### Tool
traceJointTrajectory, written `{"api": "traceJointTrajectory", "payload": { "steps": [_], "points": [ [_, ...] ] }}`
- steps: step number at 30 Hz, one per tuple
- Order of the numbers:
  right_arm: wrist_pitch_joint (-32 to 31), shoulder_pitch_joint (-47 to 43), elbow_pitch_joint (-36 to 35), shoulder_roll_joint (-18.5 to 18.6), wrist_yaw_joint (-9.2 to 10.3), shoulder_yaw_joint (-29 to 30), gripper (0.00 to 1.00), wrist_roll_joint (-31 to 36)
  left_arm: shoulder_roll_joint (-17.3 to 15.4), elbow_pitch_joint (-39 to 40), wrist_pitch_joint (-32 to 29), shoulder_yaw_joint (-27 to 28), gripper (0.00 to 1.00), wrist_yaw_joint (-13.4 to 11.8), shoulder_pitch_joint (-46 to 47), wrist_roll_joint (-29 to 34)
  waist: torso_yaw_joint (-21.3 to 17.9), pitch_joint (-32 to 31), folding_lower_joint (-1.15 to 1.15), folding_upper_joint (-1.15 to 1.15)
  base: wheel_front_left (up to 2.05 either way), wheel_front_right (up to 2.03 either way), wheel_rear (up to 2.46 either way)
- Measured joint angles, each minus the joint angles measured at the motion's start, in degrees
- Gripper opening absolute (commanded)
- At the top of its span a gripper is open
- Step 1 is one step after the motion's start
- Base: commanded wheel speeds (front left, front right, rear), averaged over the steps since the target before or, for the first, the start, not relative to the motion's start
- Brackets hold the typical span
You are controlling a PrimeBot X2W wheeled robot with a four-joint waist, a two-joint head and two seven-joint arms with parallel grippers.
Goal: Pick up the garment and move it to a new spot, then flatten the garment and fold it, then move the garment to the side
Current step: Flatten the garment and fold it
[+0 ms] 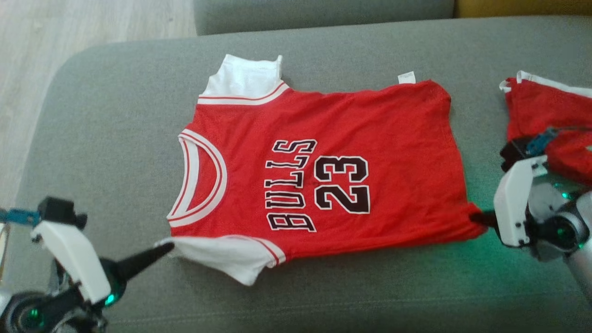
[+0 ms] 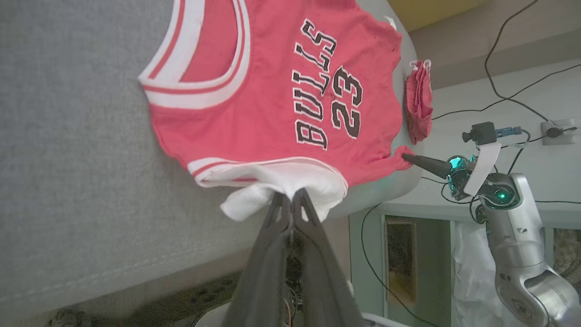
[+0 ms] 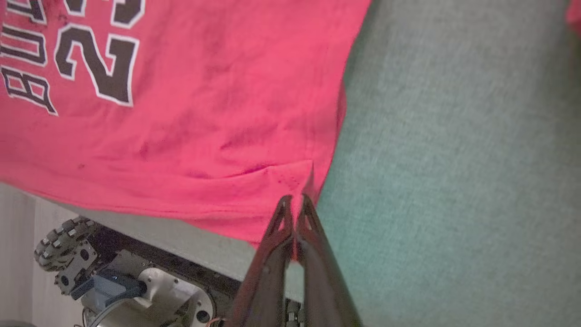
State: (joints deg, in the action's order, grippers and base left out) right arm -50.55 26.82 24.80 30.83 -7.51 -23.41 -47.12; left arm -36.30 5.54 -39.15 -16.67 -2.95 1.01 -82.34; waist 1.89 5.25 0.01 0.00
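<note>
Red jersey (image 1: 393,162), left tool (image 1: 167,248), right tool (image 1: 477,218) pinching

Grey sofa (image 1: 115,92), red cloth (image 1: 545,115) (white-trimmed) on it

Two long dark fingers on the left gripper (image 1: 166,249), matte black and tapering to a narrow tip. Behind them there's a white shell plate (image 1: 74,259), a black camera block (image 1: 58,210) with a blue plug (image 1: 18,216), and a green light (image 1: 111,299) glowing at the wrist. The right gripper (image 1: 476,218) is the same build: dark fingers, white cover (image 1: 513,203), teal glow, then a smooth silver-grey forearm (image 2: 513,236). And there's a roller-studded wheel (image 3: 61,247), grey on the black base (image 3: 136,254).
</note>
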Motion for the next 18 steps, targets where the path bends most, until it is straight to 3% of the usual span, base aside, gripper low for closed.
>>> {"api": "traceJointTrajectory", "payload": {
  "steps": [10, 18],
  "points": [
    [5.0, 4.6, 2.8, -4.0, 0.0, 1.6, 0.0, 3.9, 2.7, -3.4, 0.1, -0.4, 0.0, 0.0, 7.8, 0.1, -0.7, 3.5, 0.0, 0.0, 0.0, 0.0, 0.0],
    [9.2, 7.4, 6.6, -5.6, 0.0, 1.4, 0.0, 5.8, 5.6, -8.4, 3.8, -1.0, 0.0, 0.0, 12.8, 3.0, -1.9, 5.5, 0.0, 0.0, 0.0, 0.0, 0.0]
  ]
}}
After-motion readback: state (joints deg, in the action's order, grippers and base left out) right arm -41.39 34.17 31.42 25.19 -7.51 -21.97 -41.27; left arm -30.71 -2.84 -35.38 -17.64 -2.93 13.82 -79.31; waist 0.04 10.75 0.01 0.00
